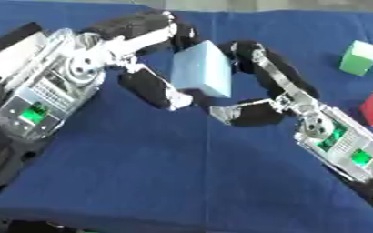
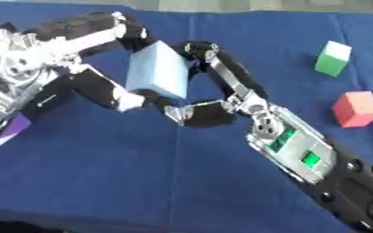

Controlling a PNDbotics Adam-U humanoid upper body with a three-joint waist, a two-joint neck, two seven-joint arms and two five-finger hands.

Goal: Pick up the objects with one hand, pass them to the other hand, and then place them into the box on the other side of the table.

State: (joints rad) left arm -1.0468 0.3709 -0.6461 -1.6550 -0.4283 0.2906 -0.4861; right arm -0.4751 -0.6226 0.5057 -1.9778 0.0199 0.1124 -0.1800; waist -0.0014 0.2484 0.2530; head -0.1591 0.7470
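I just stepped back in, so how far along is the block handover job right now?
Nothing looks boxed yet; the box shows only in part. In hand: the light blue block is held mid-air between the left hand and right hand, both curled on it, mid-handover. Left: the green block and red block sit on the blue table.

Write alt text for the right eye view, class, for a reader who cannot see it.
Two black-and-silver robot hands meet over a blue table, both curled round a light blue block: the left hand from the left, the right hand from the right. A green cube and a red cube sit apart at the right.
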